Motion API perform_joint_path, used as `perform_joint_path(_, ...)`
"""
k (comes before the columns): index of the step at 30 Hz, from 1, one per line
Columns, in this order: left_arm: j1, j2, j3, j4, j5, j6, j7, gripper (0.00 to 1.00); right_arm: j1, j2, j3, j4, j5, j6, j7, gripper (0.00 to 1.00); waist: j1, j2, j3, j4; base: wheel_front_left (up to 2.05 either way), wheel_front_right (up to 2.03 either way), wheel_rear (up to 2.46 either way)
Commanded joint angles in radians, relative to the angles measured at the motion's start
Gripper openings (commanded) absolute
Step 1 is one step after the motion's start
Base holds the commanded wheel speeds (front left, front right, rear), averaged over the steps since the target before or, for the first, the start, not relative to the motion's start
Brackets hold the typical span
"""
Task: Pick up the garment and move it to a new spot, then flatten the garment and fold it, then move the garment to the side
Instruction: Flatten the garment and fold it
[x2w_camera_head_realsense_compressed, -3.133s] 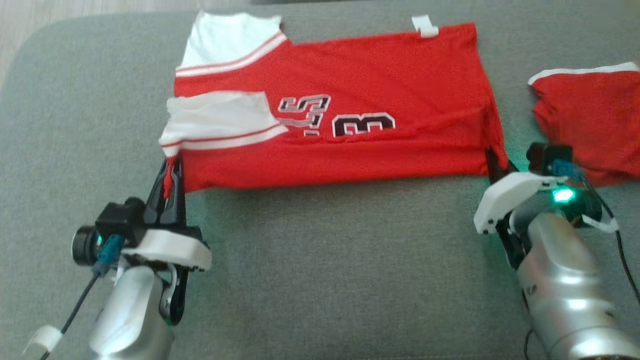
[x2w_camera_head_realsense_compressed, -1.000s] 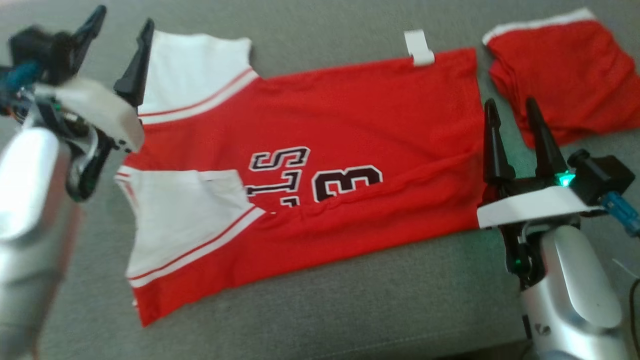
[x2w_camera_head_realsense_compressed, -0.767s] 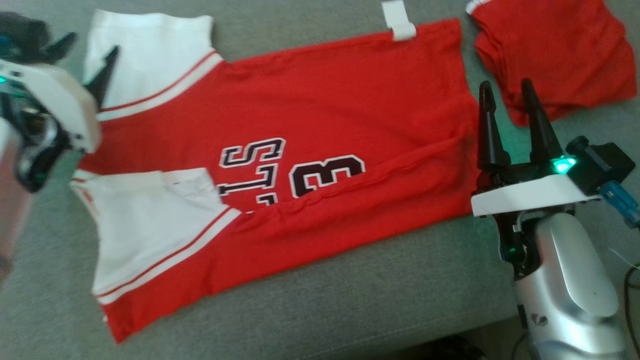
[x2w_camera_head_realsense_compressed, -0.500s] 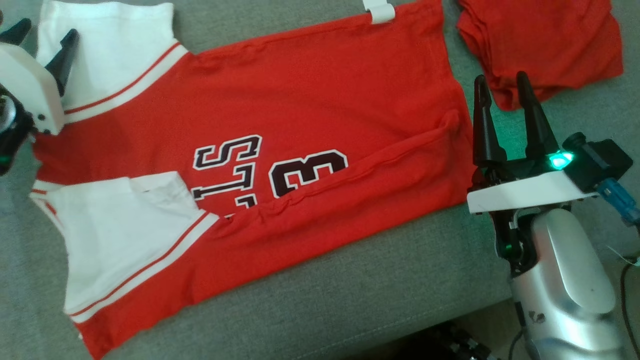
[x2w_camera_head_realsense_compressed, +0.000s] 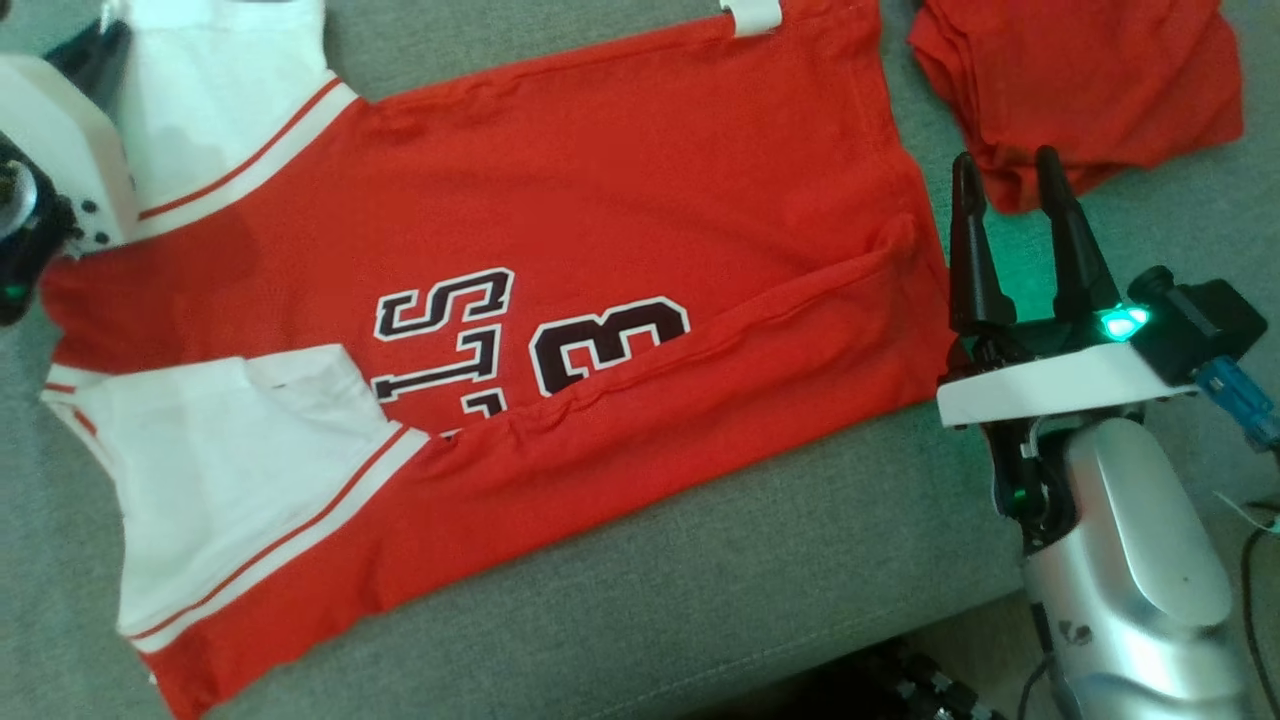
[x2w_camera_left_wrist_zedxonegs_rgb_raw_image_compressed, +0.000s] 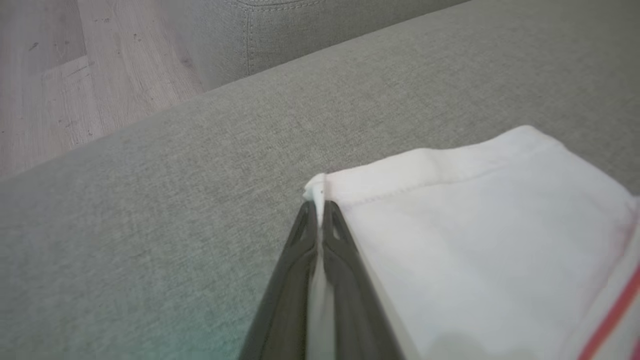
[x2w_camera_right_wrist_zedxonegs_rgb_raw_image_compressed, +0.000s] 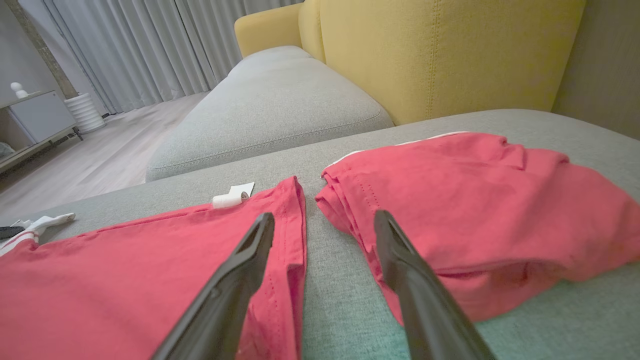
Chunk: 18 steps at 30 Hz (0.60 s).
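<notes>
A: So, where does the red jersey (x2w_camera_head_realsense_compressed: 620, 200) lie?
B: Spread across the grey sofa cushion (x2w_camera_head_realsense_compressed: 700, 600), white sleeves toward its left edge, hem toward its right.
A: And the left gripper (x2w_camera_left_wrist_zedxonegs_rgb_raw_image_compressed: 320, 204)?
B: Fingers pressed together, pinching the corner of the far sleeve (x2w_camera_left_wrist_zedxonegs_rgb_raw_image_compressed: 475, 250).
A: The right gripper (x2w_camera_head_realsense_compressed: 1003, 163)?
B: Fingers spread, over the gap between the hem and a folded red garment (x2w_camera_head_realsense_compressed: 1090, 80) at the cushion's far right corner.

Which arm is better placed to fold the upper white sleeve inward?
Left. The left gripper is shut on the corner of the white sleeve; the right gripper stands open beside the jersey hem, holding nothing.
</notes>
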Motion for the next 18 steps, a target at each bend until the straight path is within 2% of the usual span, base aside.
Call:
perform_joint_path(1, -0.022, 0.044, 0.009, -0.004, -0.007, 0.002, -0.012, 0.00, -0.018, -0.002, 0.009, -0.020, -0.010, 0.007, -0.010, 1.00, 0.0000, 0.0000, -0.012, 0.010, 0.00, 0.00, 0.00)
perform_joint_path(11, -0.026, 0.003, -0.065, -0.025, -0.020, 0.002, -0.261, 0.00, -0.016, -0.002, -0.042, 0.000, -0.078, 0.007, 0.001, 1.00, 0.0000, 0.0000, -0.106, 0.101, 0.00, 0.00, 0.00)
perform_joint_path(18, 0.013, -0.014, -0.099, -0.073, -0.003, 0.002, -0.394, 0.00, -0.024, -0.002, -0.099, -0.018, -0.165, 0.007, 0.080, 1.00, 0.0000, 0.0000, -0.162, 0.185, 0.00, 0.00, 0.00)
